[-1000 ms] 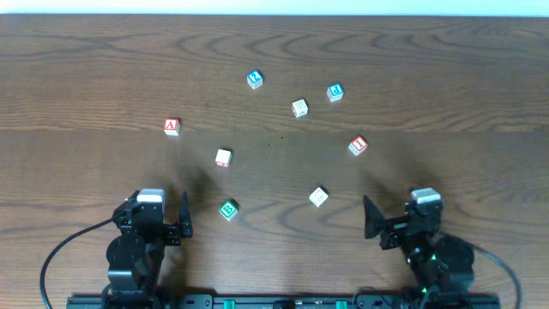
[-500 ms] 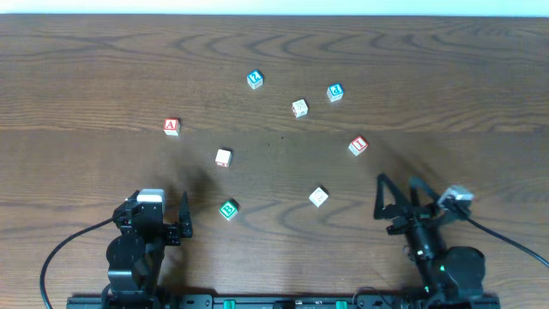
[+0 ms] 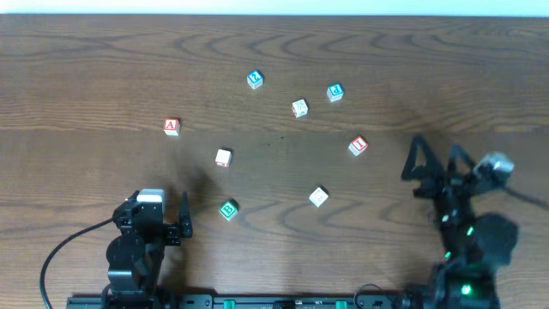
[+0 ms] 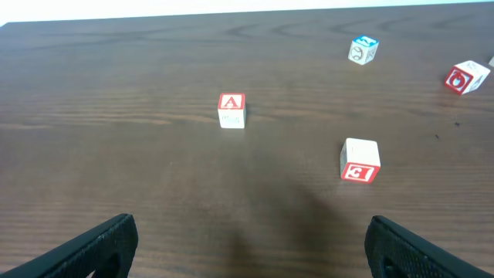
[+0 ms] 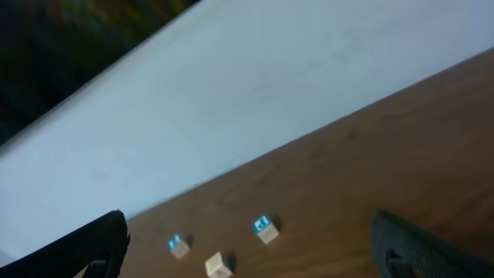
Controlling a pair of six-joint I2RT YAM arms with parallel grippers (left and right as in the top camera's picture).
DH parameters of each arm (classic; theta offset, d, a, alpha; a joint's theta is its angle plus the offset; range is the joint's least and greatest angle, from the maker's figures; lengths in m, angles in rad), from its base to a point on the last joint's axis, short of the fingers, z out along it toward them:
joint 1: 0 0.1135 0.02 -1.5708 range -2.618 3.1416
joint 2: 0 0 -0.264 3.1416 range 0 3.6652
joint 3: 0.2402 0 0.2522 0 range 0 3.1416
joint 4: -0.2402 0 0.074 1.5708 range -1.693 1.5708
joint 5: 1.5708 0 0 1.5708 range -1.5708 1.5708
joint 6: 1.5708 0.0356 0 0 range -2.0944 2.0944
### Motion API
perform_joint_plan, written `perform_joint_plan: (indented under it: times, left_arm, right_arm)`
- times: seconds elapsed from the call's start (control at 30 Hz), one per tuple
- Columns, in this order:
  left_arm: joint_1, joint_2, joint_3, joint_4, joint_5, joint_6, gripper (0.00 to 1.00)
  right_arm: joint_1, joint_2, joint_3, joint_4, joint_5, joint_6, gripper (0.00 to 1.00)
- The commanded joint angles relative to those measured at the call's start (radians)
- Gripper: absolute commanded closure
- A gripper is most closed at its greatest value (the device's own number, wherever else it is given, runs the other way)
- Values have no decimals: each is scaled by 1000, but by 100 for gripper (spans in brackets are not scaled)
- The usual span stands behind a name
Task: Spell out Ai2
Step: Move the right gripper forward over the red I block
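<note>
A red "A" block (image 3: 171,126) lies at the left of the wooden table (image 3: 86,69); it also shows in the left wrist view (image 4: 231,110). Two blue-faced blocks (image 3: 255,80) (image 3: 334,92) lie at the back; their characters are too small to read. My left gripper (image 3: 159,206) is open and empty near the front edge, well short of the "A" block; its fingers frame bare table in the left wrist view (image 4: 251,230). My right gripper (image 3: 435,153) is open, empty and raised at the right, to the right of a red-faced block (image 3: 358,145).
A white block with a red letter (image 3: 223,157) (image 4: 360,160), a green block (image 3: 228,209), and two white blocks (image 3: 318,196) (image 3: 299,107) are scattered mid-table. The right wrist view shows the two blue blocks (image 5: 265,228) (image 5: 178,245) and the table's far edge.
My right arm has lifted and swung to the right and away from the front edge, staying open. The left arm and all blocks have not moved.
</note>
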Motion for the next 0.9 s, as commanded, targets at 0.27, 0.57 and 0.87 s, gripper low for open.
perform_joint_plan:
  times: [0.27, 0.57, 0.87]
  left_arm:
    - [4, -6, -17, -9, 11, 10, 5]
    - [4, -6, -17, -9, 11, 10, 5]
    - [4, -6, -17, -9, 11, 10, 5]
  right_arm:
    - [-39, 714, 570, -251, -302, -463, 1]
    - [86, 1105, 978, -705, -126, -822, 4]
    - [323, 1269, 1047, -901, 134, -913, 1]
